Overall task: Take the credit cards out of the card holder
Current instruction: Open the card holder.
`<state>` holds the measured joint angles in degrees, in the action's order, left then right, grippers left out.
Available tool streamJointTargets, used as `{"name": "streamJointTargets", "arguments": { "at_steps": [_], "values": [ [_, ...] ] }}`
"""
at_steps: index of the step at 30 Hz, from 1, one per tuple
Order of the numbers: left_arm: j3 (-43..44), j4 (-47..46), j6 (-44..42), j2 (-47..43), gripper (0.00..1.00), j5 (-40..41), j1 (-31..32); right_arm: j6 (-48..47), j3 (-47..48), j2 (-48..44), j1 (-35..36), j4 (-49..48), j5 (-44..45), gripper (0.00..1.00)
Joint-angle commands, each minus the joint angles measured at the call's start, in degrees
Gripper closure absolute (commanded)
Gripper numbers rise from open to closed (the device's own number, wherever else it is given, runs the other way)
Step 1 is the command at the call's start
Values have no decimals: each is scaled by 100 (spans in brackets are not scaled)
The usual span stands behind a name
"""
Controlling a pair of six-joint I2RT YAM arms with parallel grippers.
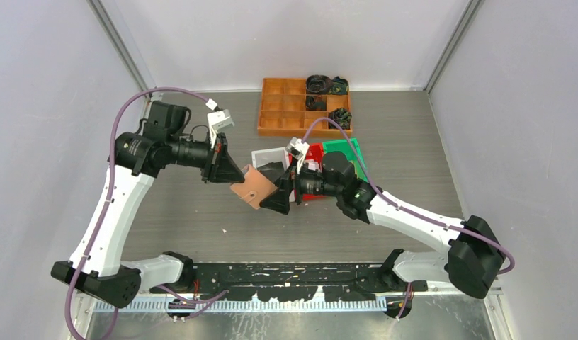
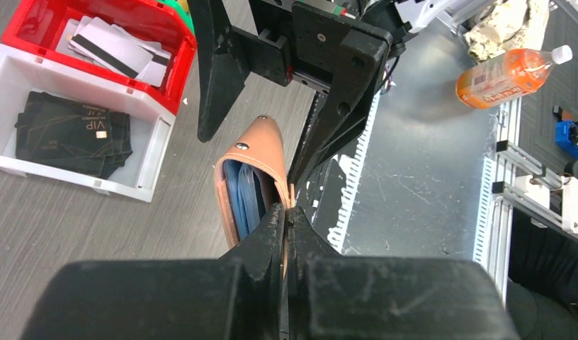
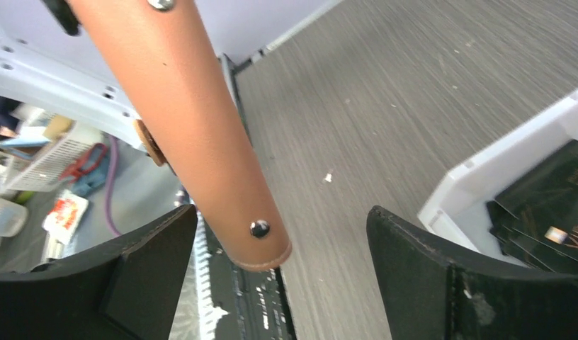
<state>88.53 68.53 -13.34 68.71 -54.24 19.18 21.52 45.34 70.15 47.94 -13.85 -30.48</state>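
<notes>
"VIP" stands in pale gold letters on the top dark card in the white bin. Smaller print beside it is too fine to read. The orange bottle carries a printed label with illegible lettering. In the right wrist view, a gold mark on the dark cards is too blurred to read.

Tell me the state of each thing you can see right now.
Left gripper: shut on an edge of the card holder.
Right gripper: open, straddling the holder's end.
Card holder: held in the air, slightly agape.
White bin: holds dark cards.
Red bin: holds pale cards.
</notes>
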Motion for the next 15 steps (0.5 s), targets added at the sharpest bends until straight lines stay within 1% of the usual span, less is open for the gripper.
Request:
{"name": "streamJointTargets", "arguments": {
  "at_steps": [1, 3, 5, 6, 8, 10, 13, 15],
  "values": [
    [178, -232, 441, -115, 100, -350, 16, 773, -204, -236, 31, -1521, -491, 10],
    [76, -441, 655, -190, 100, -386, 11, 1110, -346, -262, 31, -2062, -502, 14],
    [11, -575, 801, -234, 100, -461, 18, 1370, -477, -303, 30, -2520, -464, 15],
    [-1, -612, 847, -250, 100, -481, 15, 1445, -509, -327, 31, -2650, -455, 15],
    [10, -683, 946, -264, 100, -490, 18, 1585, -520, -382, 31, -2833, -461, 20],
    [15, -774, 1072, -275, 100, -455, 17, 1738, -486, -397, 31, -2941, -536, 32],
    [-22, -895, 1178, -290, 100, -376, 16, 1948, -413, -388, 30, -3044, -608, 55],
    [-69, -928, 1159, -305, 100, -253, 16, 2031, -354, -386, 31, -2982, -637, 75]
  ]
}}
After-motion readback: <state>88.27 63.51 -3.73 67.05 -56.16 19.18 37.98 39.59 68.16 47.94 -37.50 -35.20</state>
